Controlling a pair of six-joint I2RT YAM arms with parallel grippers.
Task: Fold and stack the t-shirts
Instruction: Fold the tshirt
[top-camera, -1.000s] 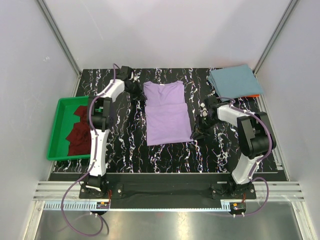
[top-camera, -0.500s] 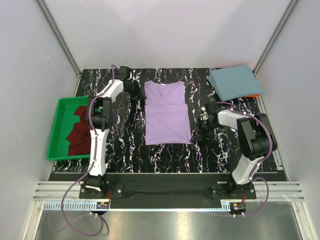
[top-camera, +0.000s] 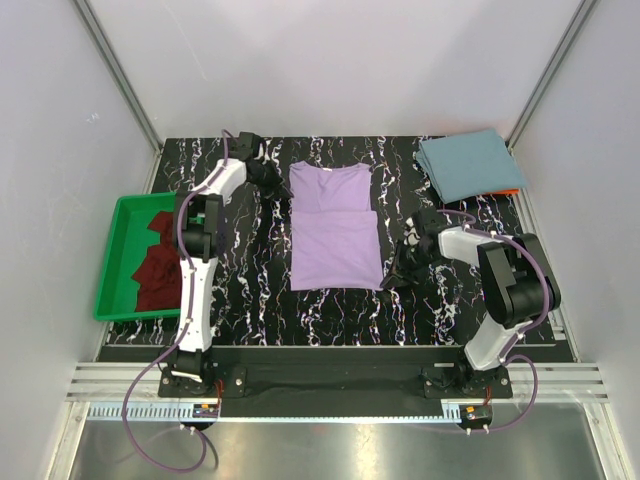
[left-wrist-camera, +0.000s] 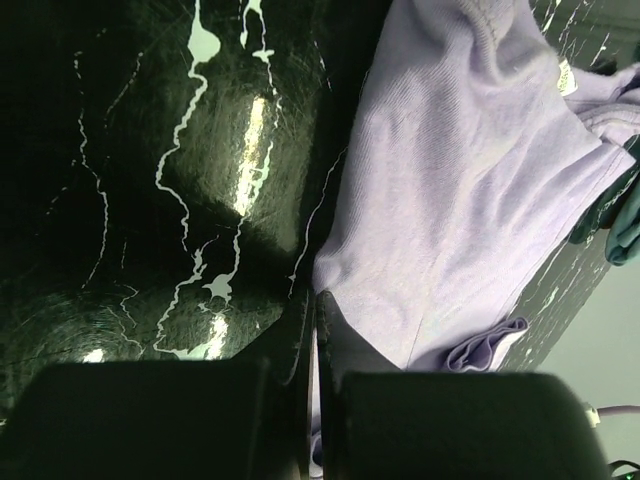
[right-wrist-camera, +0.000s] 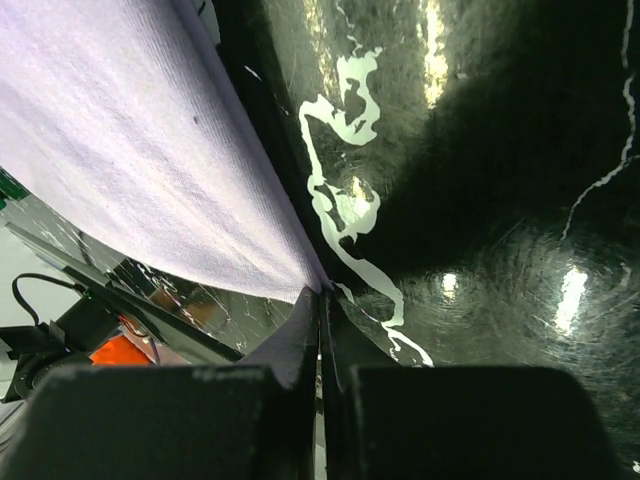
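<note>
The lavender t-shirt (top-camera: 335, 228) lies flat, partly folded, in the middle of the black marbled table. My left gripper (top-camera: 276, 186) is at its left side, just behind the fold, and is shut on the cloth edge; the left wrist view shows the shirt (left-wrist-camera: 450, 190) pinched between the jaws of the left gripper (left-wrist-camera: 318, 300). My right gripper (top-camera: 392, 276) is at the near right corner, shut on the shirt corner (right-wrist-camera: 130, 150), as the right wrist view of the gripper (right-wrist-camera: 322, 292) shows. The teal-blue t-shirt (top-camera: 470, 165) lies folded at the back right. The maroon t-shirt (top-camera: 160, 262) lies crumpled in the tray.
The green plastic tray (top-camera: 108, 270) stands at the table's left edge. A small orange thing (top-camera: 510, 190) pokes out from under the teal-blue shirt. Grey walls and metal rails close in the table on three sides.
My right gripper has drawn the near right corner slightly right and toward the near edge, and the shirt's lower edge lies straighter. The left gripper has barely moved.
</note>
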